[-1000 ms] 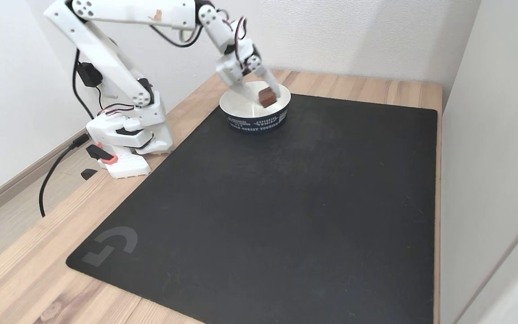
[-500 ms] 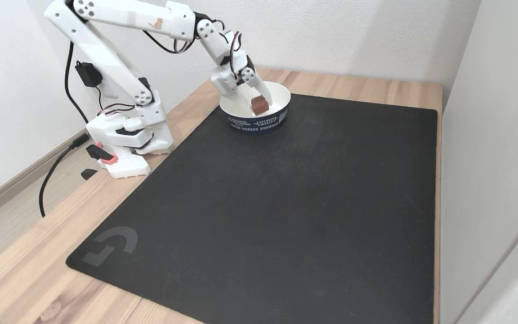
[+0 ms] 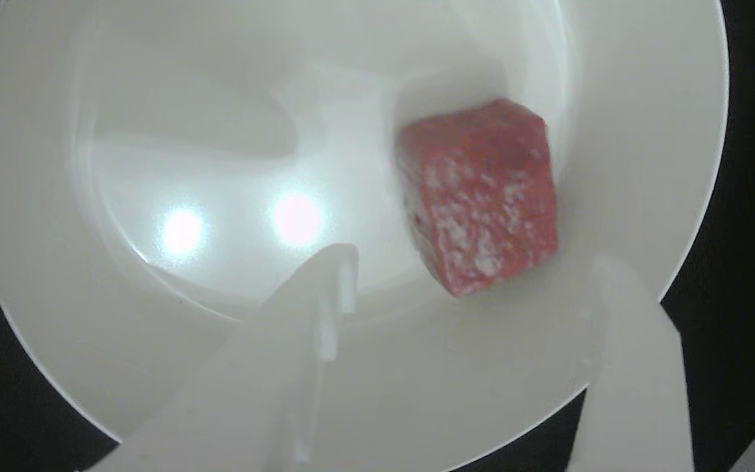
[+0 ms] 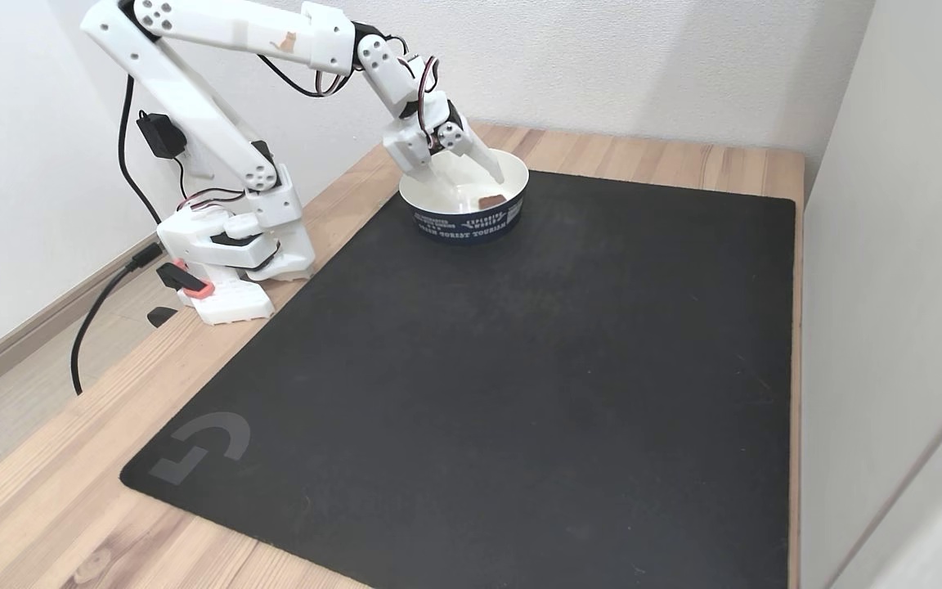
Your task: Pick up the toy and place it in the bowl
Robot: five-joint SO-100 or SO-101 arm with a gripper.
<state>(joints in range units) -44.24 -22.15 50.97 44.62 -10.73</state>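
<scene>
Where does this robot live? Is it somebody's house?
Probably a home desk in a room corner: a light wooden tabletop, a big black desk mat and plain white walls close around it.

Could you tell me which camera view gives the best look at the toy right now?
The other view: the toy appears large there, its white-speckled red face clear, lying inside the bowl. In the fixed view the toy is a small reddish patch partly hidden behind the bowl's rim.

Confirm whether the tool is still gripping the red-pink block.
No: the small red-pink speckled block lies inside the round white bowl, clear of the open white tool.
</scene>
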